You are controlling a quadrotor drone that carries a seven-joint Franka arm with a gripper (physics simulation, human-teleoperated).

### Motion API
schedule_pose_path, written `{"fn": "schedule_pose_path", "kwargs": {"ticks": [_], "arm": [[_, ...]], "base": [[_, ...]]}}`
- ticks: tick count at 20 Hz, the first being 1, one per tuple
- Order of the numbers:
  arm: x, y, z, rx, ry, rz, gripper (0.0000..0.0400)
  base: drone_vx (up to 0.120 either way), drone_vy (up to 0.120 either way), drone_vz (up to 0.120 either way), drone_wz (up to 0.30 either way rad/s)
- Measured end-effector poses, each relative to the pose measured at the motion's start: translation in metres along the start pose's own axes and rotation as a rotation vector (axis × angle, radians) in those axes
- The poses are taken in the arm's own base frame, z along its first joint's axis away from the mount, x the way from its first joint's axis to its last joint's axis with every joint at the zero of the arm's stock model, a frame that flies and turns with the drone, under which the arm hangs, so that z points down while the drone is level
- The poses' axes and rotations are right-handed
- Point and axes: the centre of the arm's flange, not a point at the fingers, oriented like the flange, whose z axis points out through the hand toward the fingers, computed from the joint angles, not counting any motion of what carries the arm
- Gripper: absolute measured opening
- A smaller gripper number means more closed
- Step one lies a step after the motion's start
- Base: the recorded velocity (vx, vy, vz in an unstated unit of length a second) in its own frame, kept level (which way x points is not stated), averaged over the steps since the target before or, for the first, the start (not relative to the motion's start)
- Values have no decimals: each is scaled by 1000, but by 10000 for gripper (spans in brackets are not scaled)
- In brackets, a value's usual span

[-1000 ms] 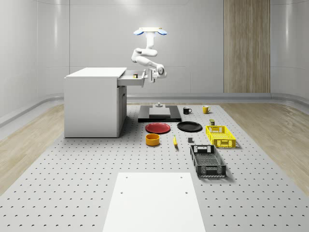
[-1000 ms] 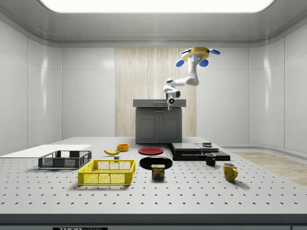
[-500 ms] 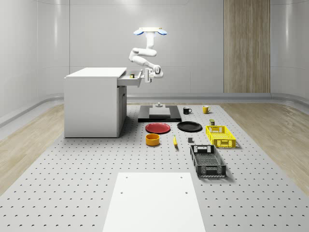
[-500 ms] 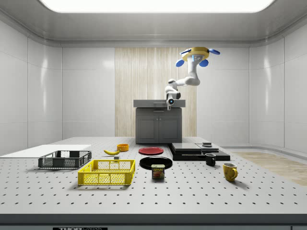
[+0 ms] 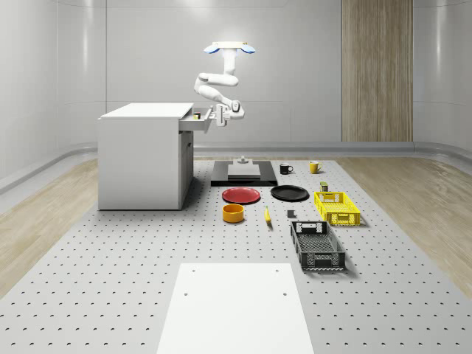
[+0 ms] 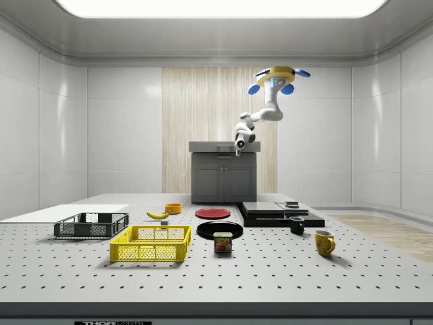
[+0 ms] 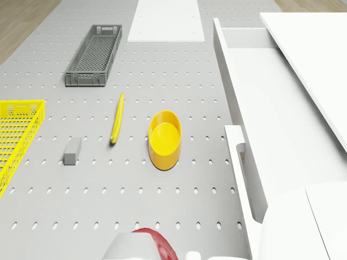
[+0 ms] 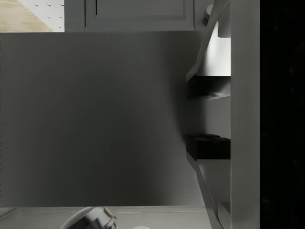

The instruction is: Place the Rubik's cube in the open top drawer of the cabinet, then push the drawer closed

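Note:
The white cabinet point(image 5: 140, 155) stands at the whole-scene view's left, its top drawer point(image 5: 199, 124) sticking out a short way. A small yellowish bit, the Rubik's cube point(image 5: 196, 115), peeks over the drawer's wall. The drone point(image 5: 231, 49) hovers in the air just off the cabinet's drawer side. Its arm bends down so that the gripper point(image 5: 221, 114) sits against the drawer front point(image 8: 119, 119). In the wrist view the two fingers point(image 8: 207, 147) stand apart, open, with nothing between them. The drone view shows the drawer's handle point(image 7: 238, 157) and white inside point(image 7: 255, 81).
On the floor by the cabinet are a black platform point(image 5: 243, 174), a red plate point(image 5: 241, 195), a black plate point(image 5: 289, 193), a yellow bowl point(image 5: 233, 213), a banana point(image 5: 267, 215), a yellow crate point(image 5: 337, 207) and a grey crate point(image 5: 317, 245). A white board point(image 5: 236, 310) lies nearer.
The gripper has moved toward the cabinet with the drawer front, and the drawer has slid further in. The drone holds about the same spot.

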Motion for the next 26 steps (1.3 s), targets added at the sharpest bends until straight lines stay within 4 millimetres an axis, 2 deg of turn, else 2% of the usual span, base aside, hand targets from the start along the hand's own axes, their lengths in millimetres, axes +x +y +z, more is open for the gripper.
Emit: {"fn": "schedule_pose_path", "kwargs": {"ticks": [8,10,20,26], "arm": [[1,0,31,0,0,-7,105],[8,-2,41,2,-1,-38,100],[2,-3,88,0,-1,-14,105],[2,-7,105,-4,-5,-11,105]], "base": [[0,0,0,0],[0,0,0,0],[0,0,0,0],[0,0,0,0]]}}
